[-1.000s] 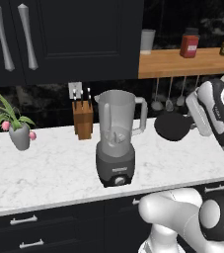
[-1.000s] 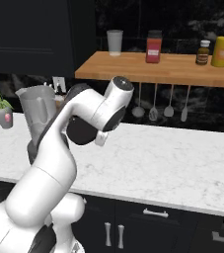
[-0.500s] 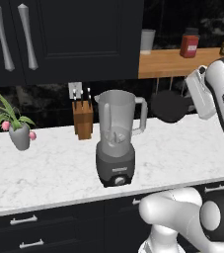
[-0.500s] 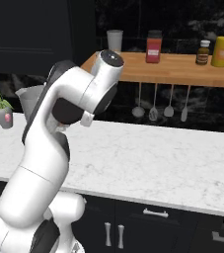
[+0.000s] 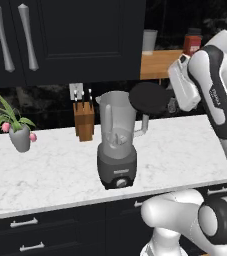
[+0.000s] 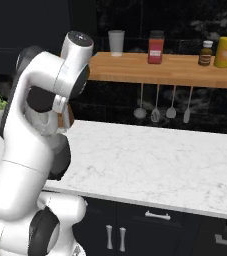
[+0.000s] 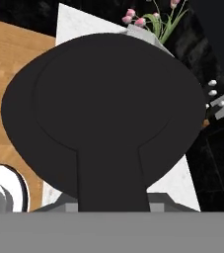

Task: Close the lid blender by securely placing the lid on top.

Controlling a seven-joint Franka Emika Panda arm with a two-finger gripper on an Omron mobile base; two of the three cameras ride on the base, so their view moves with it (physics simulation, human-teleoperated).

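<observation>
Lid, a flat round matte black disc (image 5: 148,97), sits right of centre in the left base view, pinched by its tab in the gripper (image 5: 171,102). It hangs just upper right of the open-mouthed translucent grey blender jar (image 5: 117,120) on the white marble counter (image 5: 45,165).

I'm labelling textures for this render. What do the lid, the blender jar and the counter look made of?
The lid: matte black, plastic-like, no shine. The blender jar: translucent grey, glass or clear plastic, its blades showing through. The counter: white, grey-veined, like polished marble.
</observation>
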